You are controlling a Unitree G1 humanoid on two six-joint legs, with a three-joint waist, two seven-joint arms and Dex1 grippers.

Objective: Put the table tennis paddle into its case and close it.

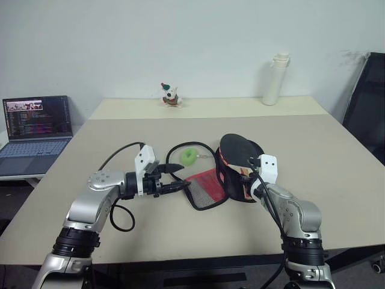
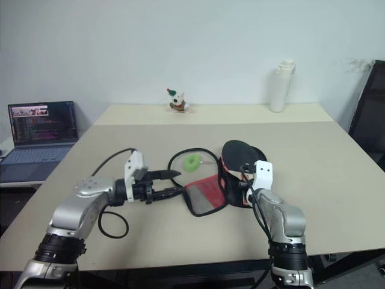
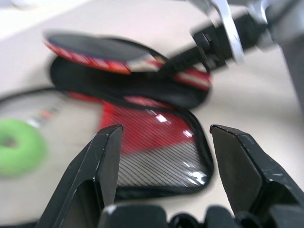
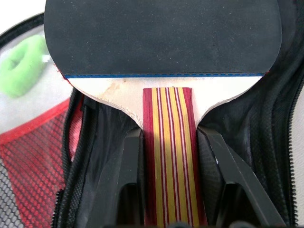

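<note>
The case [image 1: 207, 189] lies unzipped at mid-table, its red mesh flap spread flat towards my left side. Its green ring pull [image 1: 190, 156] rests on the flap, inside its black rim. My right gripper [image 4: 168, 137] is shut on the striped wooden handle of the table tennis paddle [image 4: 161, 38]. The paddle's black face [image 1: 239, 146] sits tilted in the case's black open mouth, with zipper edges on both sides. My left gripper [image 1: 177, 176] is open, its fingertips at the near edge of the mesh flap [image 3: 156, 152], holding nothing.
An open laptop [image 1: 37, 129] stands on a side desk at the left. A white bottle [image 1: 277, 78] and a small toy figure [image 1: 171, 96] stand at the table's [image 1: 120, 132] far edge. A black chair [image 1: 368, 114] is at the right.
</note>
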